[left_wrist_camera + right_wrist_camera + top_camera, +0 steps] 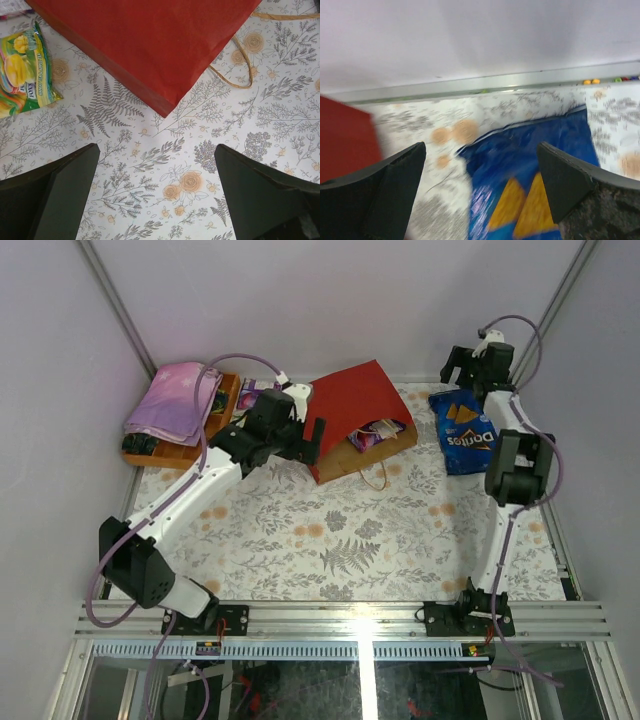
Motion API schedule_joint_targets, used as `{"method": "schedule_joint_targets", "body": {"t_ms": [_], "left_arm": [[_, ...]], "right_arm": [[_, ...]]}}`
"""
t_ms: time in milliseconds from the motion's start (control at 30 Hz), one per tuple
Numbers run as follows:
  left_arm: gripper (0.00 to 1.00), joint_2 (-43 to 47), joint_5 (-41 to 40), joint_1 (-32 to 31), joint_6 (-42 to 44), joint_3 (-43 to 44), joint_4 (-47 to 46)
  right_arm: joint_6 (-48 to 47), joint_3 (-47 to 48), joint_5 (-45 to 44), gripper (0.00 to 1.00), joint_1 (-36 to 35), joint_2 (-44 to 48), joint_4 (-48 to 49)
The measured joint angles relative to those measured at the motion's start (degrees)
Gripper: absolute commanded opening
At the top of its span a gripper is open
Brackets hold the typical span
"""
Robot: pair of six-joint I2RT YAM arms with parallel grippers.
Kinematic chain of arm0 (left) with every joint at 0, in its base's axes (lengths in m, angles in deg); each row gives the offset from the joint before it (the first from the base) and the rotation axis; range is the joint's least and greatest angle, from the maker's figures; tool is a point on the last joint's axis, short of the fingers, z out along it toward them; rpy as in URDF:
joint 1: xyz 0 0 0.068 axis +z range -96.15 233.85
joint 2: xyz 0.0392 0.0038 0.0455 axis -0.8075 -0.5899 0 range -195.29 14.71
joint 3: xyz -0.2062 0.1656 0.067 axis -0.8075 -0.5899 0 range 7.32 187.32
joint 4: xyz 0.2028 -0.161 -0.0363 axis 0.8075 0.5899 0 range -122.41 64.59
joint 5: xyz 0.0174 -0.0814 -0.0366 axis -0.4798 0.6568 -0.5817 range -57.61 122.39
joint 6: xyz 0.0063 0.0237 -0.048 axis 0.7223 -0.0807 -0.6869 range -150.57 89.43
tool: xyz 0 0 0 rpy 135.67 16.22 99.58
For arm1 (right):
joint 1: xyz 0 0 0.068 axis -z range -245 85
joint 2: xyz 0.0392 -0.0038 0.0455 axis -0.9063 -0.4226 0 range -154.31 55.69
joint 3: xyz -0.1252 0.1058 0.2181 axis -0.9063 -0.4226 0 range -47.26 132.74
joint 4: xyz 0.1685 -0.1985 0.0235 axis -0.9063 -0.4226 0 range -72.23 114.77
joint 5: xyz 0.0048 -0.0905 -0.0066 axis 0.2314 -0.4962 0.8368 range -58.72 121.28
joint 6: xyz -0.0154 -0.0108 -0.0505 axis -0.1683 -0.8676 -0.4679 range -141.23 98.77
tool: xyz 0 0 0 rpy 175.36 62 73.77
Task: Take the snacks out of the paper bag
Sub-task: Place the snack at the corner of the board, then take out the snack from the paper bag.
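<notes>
The red paper bag (355, 400) lies on its side, its brown-lined mouth facing the near right. Purple-white snacks (372, 434) show inside the mouth. A blue Doritos bag (463, 428) lies flat on the table to the bag's right. A yellow-green candy packet (22, 70) lies on the cloth left of the bag's red corner (160, 50). My left gripper (315, 437) hovers open by the bag's near-left corner, nothing between its fingers (65, 195). My right gripper (465, 365) stands open above the far end of the Doritos bag (535, 160), holding nothing.
A pink-purple folded cloth (178, 398) rests on a wooden tray (185, 452) at the far left. The bag's cord handle (235, 67) trails on the flowered tablecloth (330, 540). Walls close in the far side and both sides.
</notes>
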Motion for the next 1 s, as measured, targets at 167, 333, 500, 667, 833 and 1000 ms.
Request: {"method": "schedule_joint_targets", "body": {"t_ms": [167,333,500,667,833,1000], "left_arm": [[1.0,2.29,-0.9,0.9,-0.44,-2.27,-1.49],[1.0,6.21,-0.07,4.87,-1.95,-6.73,-4.35],[1.0,8.74,2.32,9.77,-4.52,-8.37,-7.72],[1.0,8.81,5.07,12.02,-6.43,-8.44,-9.55],[1.0,8.83,6.6,12.26,-7.26,-8.44,-9.88],[1.0,9.29,6.99,12.66,-7.5,-8.44,-9.88]], "right_arm": [[13.03,-33.68,-3.67,0.99,-0.61,29.68,14.86],[24.72,-69.83,-15.3,1.0,-7.39,64.87,27.41],[34.8,-93.5,-22.38,0.94,-17.73,82.58,25.57],[40.98,-100.5,-25.66,0.93,-23.56,83.67,19.43],[45.22,-97.7,-24.11,0.9,-26.75,73.13,25.16],[51.04,-92.61,-20.79,0.82,-27.02,58.75,34.88]]}}
